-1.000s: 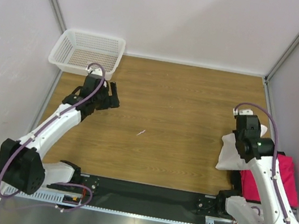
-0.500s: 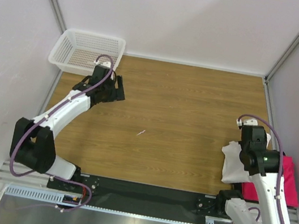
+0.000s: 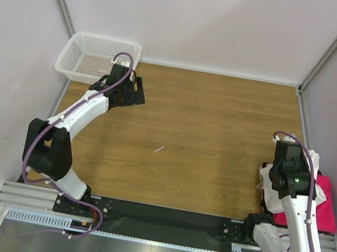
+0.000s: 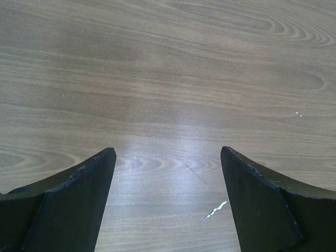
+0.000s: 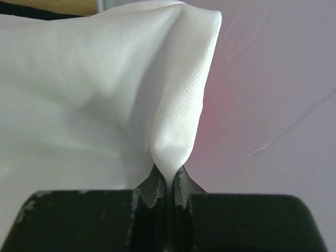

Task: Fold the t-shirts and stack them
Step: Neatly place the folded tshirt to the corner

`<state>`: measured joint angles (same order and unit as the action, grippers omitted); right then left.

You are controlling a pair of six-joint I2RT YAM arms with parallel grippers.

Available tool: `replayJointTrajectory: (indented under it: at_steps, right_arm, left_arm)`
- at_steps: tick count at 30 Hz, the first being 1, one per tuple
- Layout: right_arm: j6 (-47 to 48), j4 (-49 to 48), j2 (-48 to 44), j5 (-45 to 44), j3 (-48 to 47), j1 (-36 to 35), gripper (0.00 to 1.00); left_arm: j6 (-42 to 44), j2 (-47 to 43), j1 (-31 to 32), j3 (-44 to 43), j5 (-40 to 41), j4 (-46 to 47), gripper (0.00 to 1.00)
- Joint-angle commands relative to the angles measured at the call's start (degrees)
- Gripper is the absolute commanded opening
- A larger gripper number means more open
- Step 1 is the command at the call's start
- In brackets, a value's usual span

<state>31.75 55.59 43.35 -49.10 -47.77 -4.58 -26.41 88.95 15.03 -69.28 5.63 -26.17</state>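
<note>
My right gripper (image 5: 168,176) is shut on a pinched fold of the white t-shirt (image 5: 105,79). In the top view the white t-shirt (image 3: 265,179) hangs bunched beside the right arm at the table's right edge. The gripper itself is hidden there under the wrist. The magenta-pink t-shirt (image 3: 328,206) lies just to the right of it, partly covered by the arm. I cannot make out the black one. My left gripper (image 3: 137,91) hovers open over bare wood at the far left, with nothing between its fingers (image 4: 79,194).
A white mesh basket (image 3: 105,40) stands in the far left corner, close behind the left gripper. A small white scrap (image 3: 159,149) lies mid-table and also shows as the scrap (image 4: 215,211) in the left wrist view. Walls close in the left, back and right.
The left arm has swung farther back and right, ending beside the basket. The right arm has drawn toward the near right, carrying the white t-shirt with it.
</note>
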Motion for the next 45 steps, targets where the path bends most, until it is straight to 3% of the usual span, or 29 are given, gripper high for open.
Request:
replayJointTrajectory:
  at_steps: [1, 27, 28, 31, 32, 33, 40, 45]
  right_arm:
    - [4.7, -4.7, -0.5, -5.9, 0.3, 1.6, 0.0]
    - [9.0, -10.7, 0.0, -9.2, 4.3, 8.1, 0.0]
    - [8.6, -10.7, -0.1, -9.1, 4.3, 8.1, 0.03]
    - [7.1, -10.5, 0.1, -8.9, 3.2, 8.1, 0.59]
    - [7.0, -10.9, 0.2, -9.3, 2.1, 8.1, 0.92]
    - [6.8, -11.1, 0.8, -9.3, 1.2, 8.1, 0.99]
    - [0.9, -11.2, 3.6, -3.3, -8.8, 8.1, 1.0]
    - [-18.6, -8.7, 5.2, 10.9, -15.3, 8.2, 1.0]
  left_arm:
    - [1.3, 1.1, -0.6, -3.8, -0.6, 0.2, 0.87]
    - [0.8, 3.6, -2.6, -4.7, -3.1, 0.7, 0.86]
    - [0.8, 3.4, -2.6, -4.6, -3.1, 0.6, 0.86]
    - [0.8, 3.0, -2.9, -4.3, -3.3, 0.8, 0.87]
    - [0.8, 2.9, -3.0, -4.3, -3.4, 0.8, 0.87]
    - [1.0, 2.7, -3.1, -4.2, -3.4, 0.8, 0.87]
    - [1.2, 1.8, -3.2, -4.5, -3.9, 1.0, 0.86]
    - [1.7, 1.1, -3.2, -5.0, -3.9, 0.9, 0.86]
